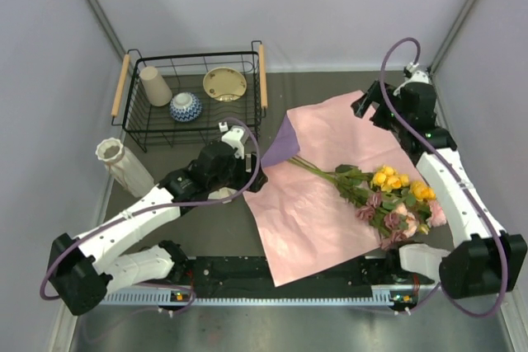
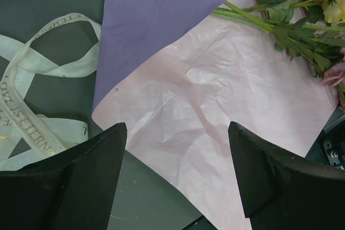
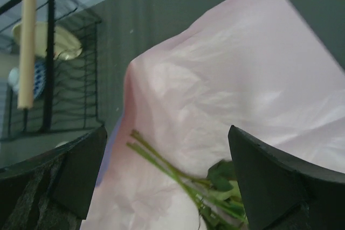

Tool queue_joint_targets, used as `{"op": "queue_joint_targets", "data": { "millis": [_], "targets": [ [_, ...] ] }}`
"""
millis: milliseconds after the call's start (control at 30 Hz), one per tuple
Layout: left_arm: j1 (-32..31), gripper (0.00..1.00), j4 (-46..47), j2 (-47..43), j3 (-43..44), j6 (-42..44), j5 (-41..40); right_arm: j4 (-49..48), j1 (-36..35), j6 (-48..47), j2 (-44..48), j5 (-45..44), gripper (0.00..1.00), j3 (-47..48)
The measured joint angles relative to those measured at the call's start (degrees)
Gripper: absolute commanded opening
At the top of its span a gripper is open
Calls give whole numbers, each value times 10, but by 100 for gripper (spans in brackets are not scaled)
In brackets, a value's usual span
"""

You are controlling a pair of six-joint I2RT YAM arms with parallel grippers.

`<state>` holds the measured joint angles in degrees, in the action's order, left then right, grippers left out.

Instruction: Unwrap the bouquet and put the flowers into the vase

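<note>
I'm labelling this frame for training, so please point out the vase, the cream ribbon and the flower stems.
vase (image 1: 128,169): top external view, on its ribbed body.
cream ribbon (image 2: 27,119): left wrist view, on the lettered band.
flower stems (image 1: 313,169): top external view, on the bare green part near the cut ends.

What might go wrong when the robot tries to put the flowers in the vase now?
1. The flowers lie loose on the pink paper, so a gripper might pinch the paper too, or grab only some of them.
2. The vase is tall and sits far from the flowers; a bump might tip it.
3. The ribbon lies loose beside the open left gripper and might snag.
</note>
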<state>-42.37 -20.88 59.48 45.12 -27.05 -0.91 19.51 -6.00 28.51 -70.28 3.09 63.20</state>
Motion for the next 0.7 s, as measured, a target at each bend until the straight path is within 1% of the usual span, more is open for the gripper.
{"op": "queue_joint_targets", "data": {
  "millis": [100, 167, 300, 400, 500, 700],
  "targets": [
    [0, 82, 7, 5, 4, 0, -3, -11, -47, 2, 39, 40, 96, -38],
    [0, 82, 9, 7, 7, 1, -3, -23, -95, 10, 31, 71, 96, -64],
    [0, 82, 11, 10, 9, 2, -5, -45, -198, 28, -38, 115, 96, -122],
    [0, 82, 11, 9, 9, 2, -7, -52, -252, 42, -95, 133, 96, -147],
    [0, 81, 8, 6, 9, 2, -15, -67, -273, 54, -134, 148, 96, -150],
    [0, 82, -1, -19, 9, 2, -24, -99, -273, 61, -172, 155, 96, -145]
  ]
}}
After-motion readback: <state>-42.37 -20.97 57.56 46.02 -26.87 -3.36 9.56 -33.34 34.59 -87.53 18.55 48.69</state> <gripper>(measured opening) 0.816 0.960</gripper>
